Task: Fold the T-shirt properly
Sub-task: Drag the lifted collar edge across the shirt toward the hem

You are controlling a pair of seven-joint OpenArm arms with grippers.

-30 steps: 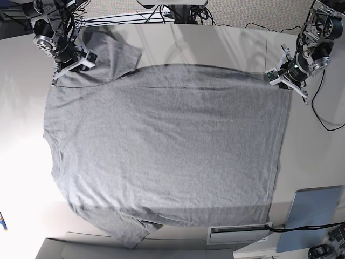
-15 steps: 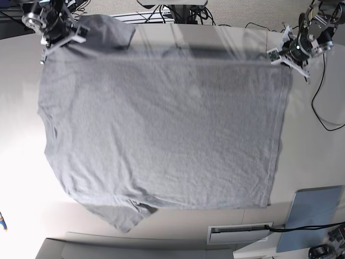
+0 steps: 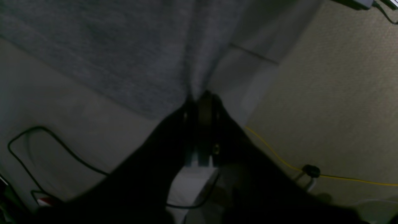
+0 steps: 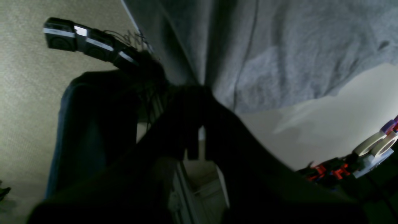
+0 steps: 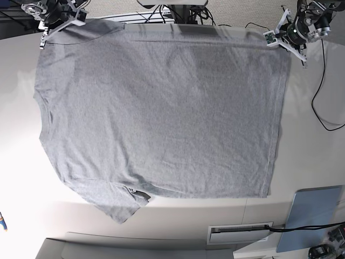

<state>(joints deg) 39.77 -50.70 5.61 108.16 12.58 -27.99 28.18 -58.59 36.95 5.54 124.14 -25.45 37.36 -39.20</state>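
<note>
The heather-grey T-shirt (image 5: 161,118) hangs spread out, plain side towards the base camera, with its far edge lifted and its near hem on the white table (image 5: 315,145). One sleeve (image 5: 121,208) lies at the near left. My right gripper (image 5: 54,26) is shut on the far left corner, and my left gripper (image 5: 277,40) is shut on the far right corner. In the left wrist view the dark gripper (image 3: 200,99) pinches a bunch of the T-shirt (image 3: 124,56). In the right wrist view the gripper (image 4: 202,90) pinches the T-shirt (image 4: 295,56) likewise.
A blue-grey board (image 5: 312,216) lies at the near right corner, with a white slotted panel (image 5: 240,233) beside it. A black cable (image 5: 318,102) loops over the table's right side. Tape rolls (image 4: 373,146) sit at the table's left edge. A yellow cable (image 3: 279,155) runs over the floor.
Both grippers moved back and up towards the far edge, carrying the shirt's far edge with them. Less of the far sleeve shows behind the lifted edge and the whole shirt shifted away from the near edge.
</note>
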